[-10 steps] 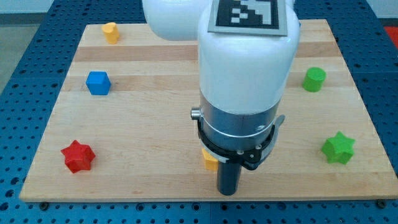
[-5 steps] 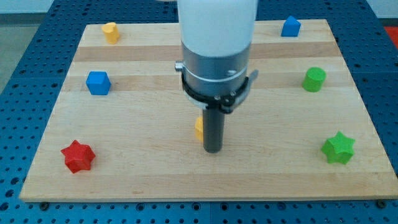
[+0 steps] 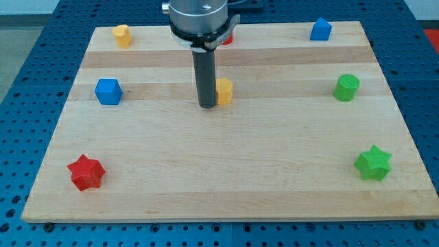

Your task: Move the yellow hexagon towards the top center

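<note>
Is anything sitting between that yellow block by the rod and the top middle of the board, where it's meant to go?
Yes. A red block lies near the view's top centre, mostly hidden behind the arm, roughly above the yellow hexagon. My tip stands right at the hexagon's left side, nothing between them.

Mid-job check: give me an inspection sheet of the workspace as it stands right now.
Surface: wooden board, flat, on a blue perforated base.
Job's things: yellow hexagon mid-board, toward the view's top, partly hidden by the rod.
Tip: my tip sits against the hexagon's left side, slightly below it.
Clutter: yellow block top left; blue cube left; red star bottom left; blue block top right; green cylinder right; green star bottom right; red block mostly hidden behind the arm.
Grippers: none fitted.
Cables: nothing seen.
Surroundings: beyond the base, a grey surface top left and something red at the top right edge.
</note>
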Action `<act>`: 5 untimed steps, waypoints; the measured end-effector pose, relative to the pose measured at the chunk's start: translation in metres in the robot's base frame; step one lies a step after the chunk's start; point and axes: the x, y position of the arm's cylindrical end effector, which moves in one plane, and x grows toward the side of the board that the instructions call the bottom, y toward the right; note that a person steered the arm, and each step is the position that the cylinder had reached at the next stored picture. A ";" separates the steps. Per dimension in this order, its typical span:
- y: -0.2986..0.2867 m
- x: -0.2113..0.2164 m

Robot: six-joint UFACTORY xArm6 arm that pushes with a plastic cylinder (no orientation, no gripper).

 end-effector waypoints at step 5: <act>0.015 -0.024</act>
